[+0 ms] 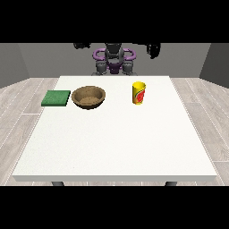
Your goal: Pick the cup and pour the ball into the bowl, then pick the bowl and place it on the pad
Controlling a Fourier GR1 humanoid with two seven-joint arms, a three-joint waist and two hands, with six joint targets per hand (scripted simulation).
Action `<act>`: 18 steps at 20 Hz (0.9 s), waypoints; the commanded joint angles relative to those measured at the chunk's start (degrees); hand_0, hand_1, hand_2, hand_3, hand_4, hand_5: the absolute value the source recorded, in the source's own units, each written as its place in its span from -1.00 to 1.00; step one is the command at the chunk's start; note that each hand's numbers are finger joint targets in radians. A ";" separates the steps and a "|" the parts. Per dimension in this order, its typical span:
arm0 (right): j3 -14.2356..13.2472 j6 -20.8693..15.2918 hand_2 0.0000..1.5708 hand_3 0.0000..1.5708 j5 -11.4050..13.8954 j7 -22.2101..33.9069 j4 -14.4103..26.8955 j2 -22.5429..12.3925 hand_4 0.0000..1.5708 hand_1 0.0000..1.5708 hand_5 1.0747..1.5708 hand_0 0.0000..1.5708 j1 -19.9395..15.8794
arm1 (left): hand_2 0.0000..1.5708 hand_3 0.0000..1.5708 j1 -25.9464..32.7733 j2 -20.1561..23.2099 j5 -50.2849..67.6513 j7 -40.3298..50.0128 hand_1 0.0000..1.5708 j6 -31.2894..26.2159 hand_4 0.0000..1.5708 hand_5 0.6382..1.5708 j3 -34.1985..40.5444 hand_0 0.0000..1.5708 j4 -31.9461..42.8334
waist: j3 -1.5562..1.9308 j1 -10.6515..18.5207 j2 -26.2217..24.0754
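Note:
A yellow cup (139,93) with a red mark stands upright on the white table (116,143), right of centre at the back. I cannot see a ball; the cup's inside is hidden. A brown wooden bowl (88,97) sits left of the cup, upright. A flat green pad (56,98) lies at the table's left edge beside the bowl. The hand at the view's right (154,48) is raised high behind the table, far above the cup. The hand at the view's left (82,45) is also raised at the picture's top, partly cut off. Neither holds anything.
The robot's torso (114,60) stands behind the table's far edge. Grey wooden floor surrounds the table. The table's near half bears nothing.

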 commanded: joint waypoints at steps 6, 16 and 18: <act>-5.12 3.47 -1.00 -1.00 -1.62 0.47 -6.02 -3.44 -1.00 -1.00 0.99 -1.00 0.66 | -1.00 -1.00 6.20 0.31 -1.99 -21.91 -1.00 -3.72 -1.00 0.64 3.87 -1.00 17.49 | -0.05 -2.00 4.80; -11.19 7.60 -1.00 -1.00 -5.05 1.63 -7.56 -4.98 -1.00 -1.00 0.99 -1.00 2.52 | -1.00 -1.00 2.66 -0.05 -3.79 -36.65 -1.00 -5.39 -1.00 0.73 4.32 -1.00 36.76 | -0.04 -2.02 3.49; -11.89 9.05 -1.00 -1.00 -6.45 3.73 -7.90 -5.37 -1.00 -1.00 0.98 -1.00 2.72 | -1.00 -1.00 0.34 -0.82 -3.87 -34.76 -1.00 -4.08 -1.00 0.73 4.05 -1.00 40.40 | -0.03 -1.96 1.24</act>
